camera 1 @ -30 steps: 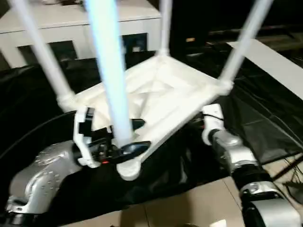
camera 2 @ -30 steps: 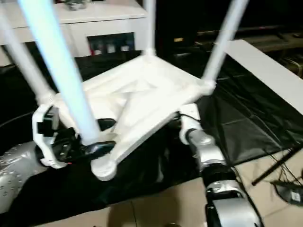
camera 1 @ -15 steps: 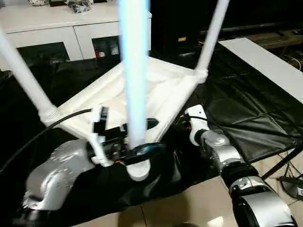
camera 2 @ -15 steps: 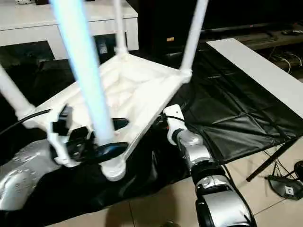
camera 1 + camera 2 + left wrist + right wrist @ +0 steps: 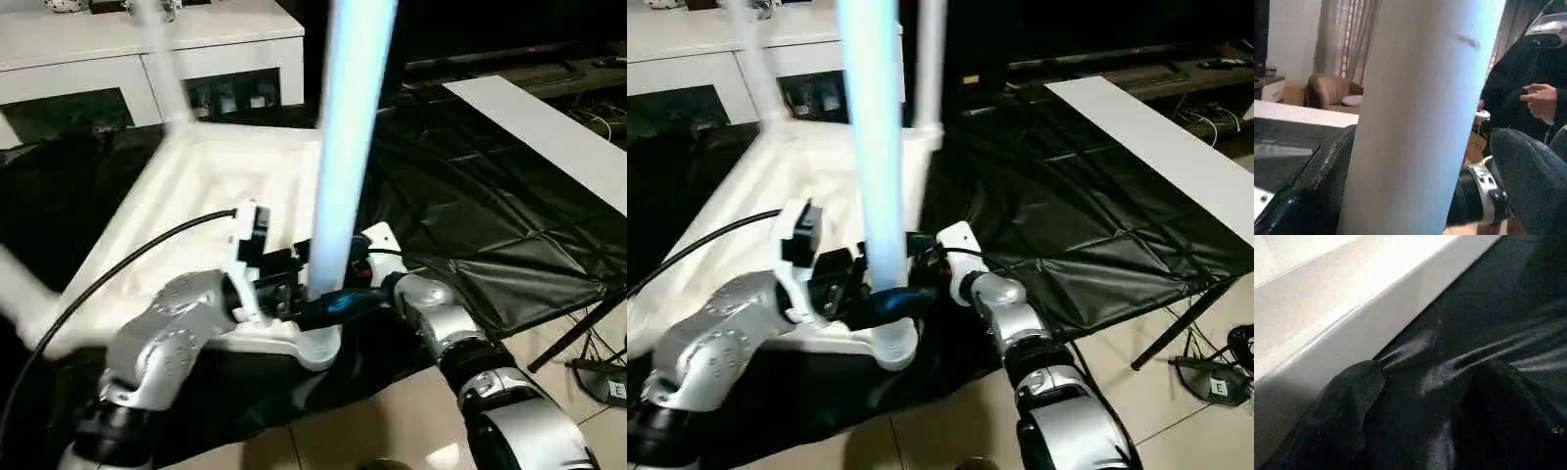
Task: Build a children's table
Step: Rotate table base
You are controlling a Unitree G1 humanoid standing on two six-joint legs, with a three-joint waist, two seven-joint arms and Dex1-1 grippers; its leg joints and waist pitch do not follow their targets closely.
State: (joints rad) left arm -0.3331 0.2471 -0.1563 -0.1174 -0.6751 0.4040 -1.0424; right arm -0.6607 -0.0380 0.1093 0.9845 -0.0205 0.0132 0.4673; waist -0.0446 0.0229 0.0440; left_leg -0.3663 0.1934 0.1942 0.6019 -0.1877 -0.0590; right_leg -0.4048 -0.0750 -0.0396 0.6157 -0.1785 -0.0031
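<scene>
- Right, your children's table (image 5: pixel 196 196) lies upside down on the black sheet (image 5: pixel 490 225), ribbed underside up, legs pointing at the camera.
- Your left gripper (image 5: pixel 318 294) is clamped round the base of the nearest leg (image 5: pixel 348 137), at the table's near corner socket; the left wrist view has that leg (image 5: pixel 1420 117) between both black fingers (image 5: pixel 1308 196), spread wide by its thickness.
- Your right gripper (image 5: pixel 926 257) sits just beside the left one, near the table's near edge. In the right wrist view its fingers (image 5: pixel 1337 416) stand apart over the black sheet with nothing between them, the white table rim (image 5: pixel 1376 318) just ahead.
- Room: the near corner hangs close to the sheet's front edge, with tiled floor (image 5: pixel 392 411) beyond. Open sheet runs off to your right as far as a white board (image 5: pixel 539 127). The white cabinet (image 5: pixel 147 59) stands behind the table.
- A person's hand (image 5: pixel 1540 100) shows in the left wrist view, well apart from the leg.
- Since a second ago: the table has swung round, the gripped leg now rising right of centre instead of left, and the top has dropped flatter.
- Your right gripper, then spaced along the edge, has closed in next to the left.
</scene>
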